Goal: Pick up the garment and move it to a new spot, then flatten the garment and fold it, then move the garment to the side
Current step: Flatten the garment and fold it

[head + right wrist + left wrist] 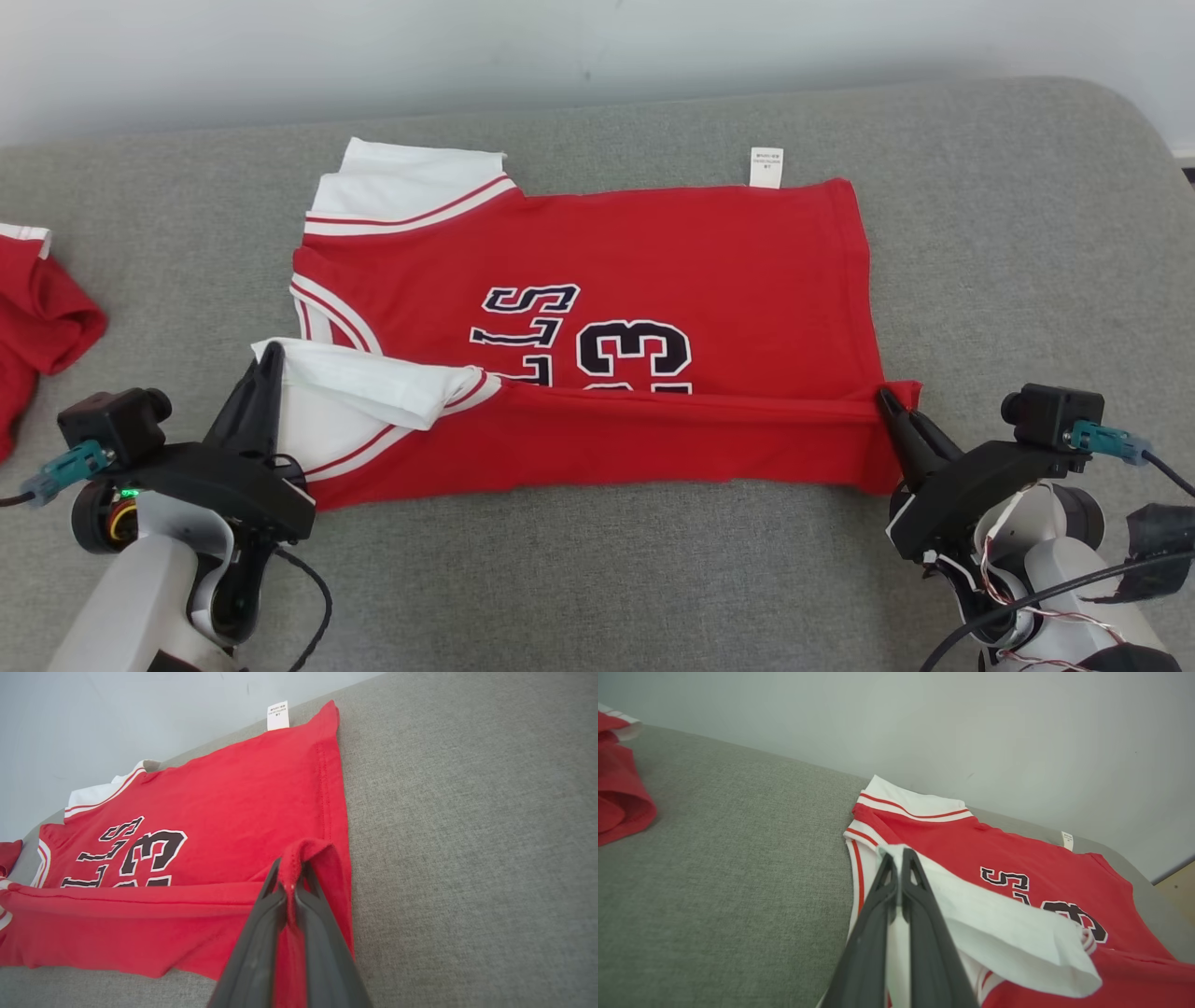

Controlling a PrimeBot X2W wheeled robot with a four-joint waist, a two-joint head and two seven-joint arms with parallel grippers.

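Jersey (653, 271) lies long axis left-right, collar left; folded near edge hides the lettering's lower half. Left gripper's (270, 351) jaws pinch the sleeve (373, 387), right gripper's (885, 397) pinch the hem (861, 280).

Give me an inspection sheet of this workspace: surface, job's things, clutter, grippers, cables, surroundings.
Surface: grey fabric top, far right corner rounded.
Job's things: red jersey spread out, print up, near edge folded over the lower print; white label at its far edge.
Clutter: second garment, red, bunched at the left edge.
Grippers: left gripper shut on the jersey's white sleeve; right gripper shut on the jersey at its hem.
Cables: black cable by the left arm; loose wires by the right arm.
Surroundings: pale wall behind the top.
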